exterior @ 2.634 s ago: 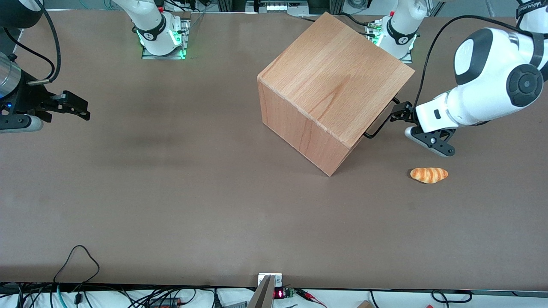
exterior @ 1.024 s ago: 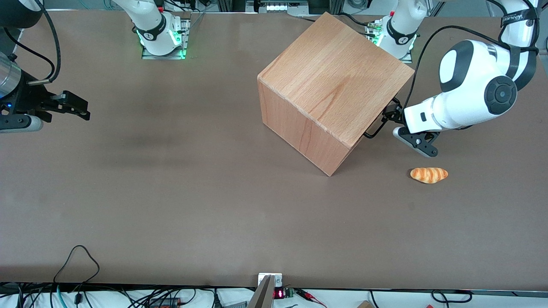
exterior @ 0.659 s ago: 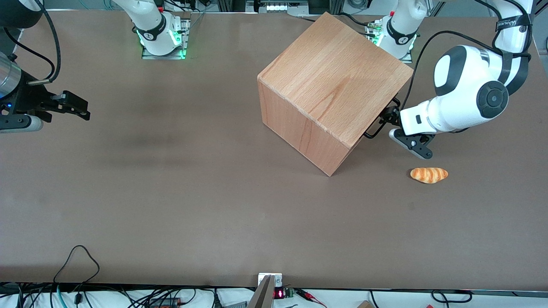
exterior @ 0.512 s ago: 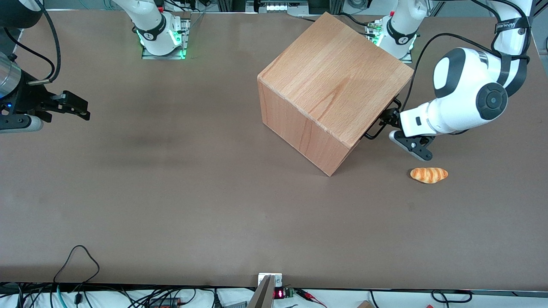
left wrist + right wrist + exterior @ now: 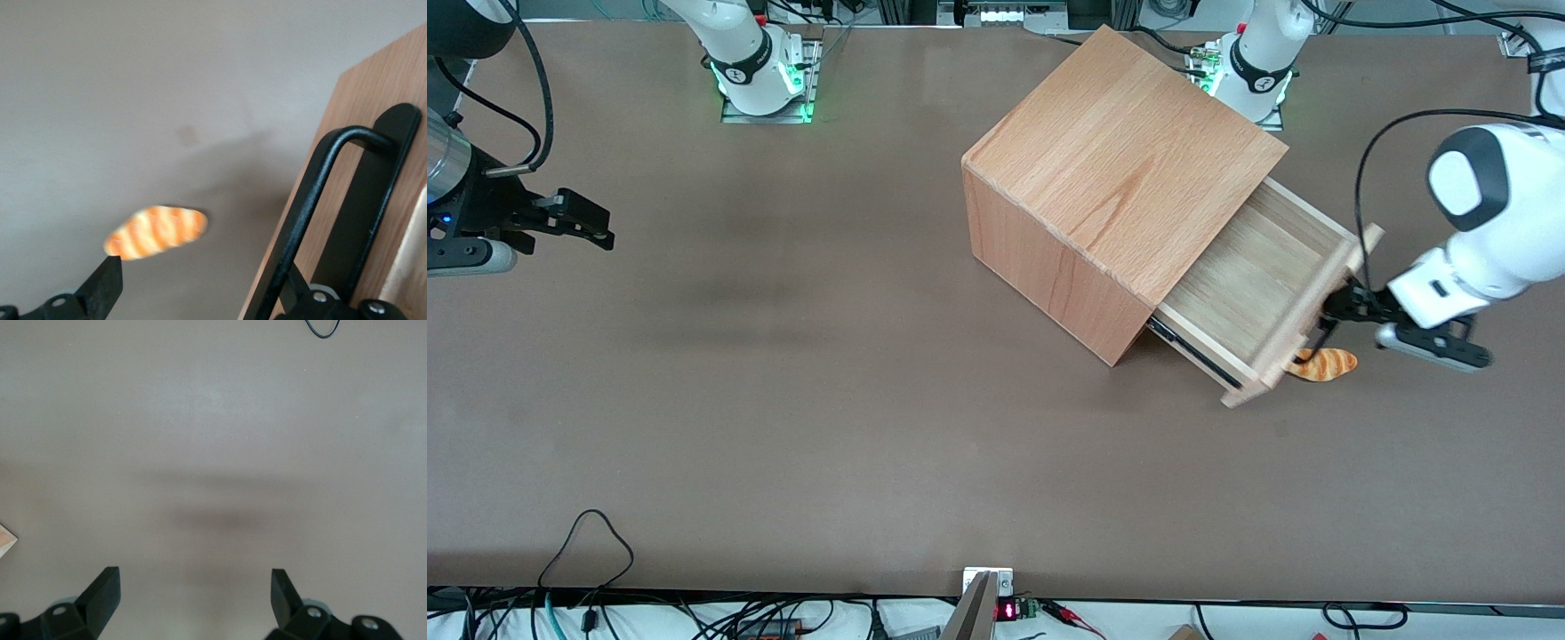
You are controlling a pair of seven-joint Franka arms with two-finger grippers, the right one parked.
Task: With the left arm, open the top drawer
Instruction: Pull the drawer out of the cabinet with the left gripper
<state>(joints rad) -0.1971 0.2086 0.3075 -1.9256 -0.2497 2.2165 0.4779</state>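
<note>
At the drawer front (image 5: 1319, 307), claw (image 5: 1334, 313) spread wide, one finger (image 5: 303, 293) hooked behind handle (image 5: 313, 207).

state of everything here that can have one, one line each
top drawer: pulled well out of the cabinet, nothing visible inside
handle: hooked by one finger
gripper: open, at the drawer front
bread roll: lying on the table, partly under the drawer front

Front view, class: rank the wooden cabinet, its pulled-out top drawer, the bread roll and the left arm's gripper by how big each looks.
1. Wooden cabinet
2. Top drawer
3. Gripper, open by the drawer's handle
4. Bread roll, partly hidden by the drawer front
</note>
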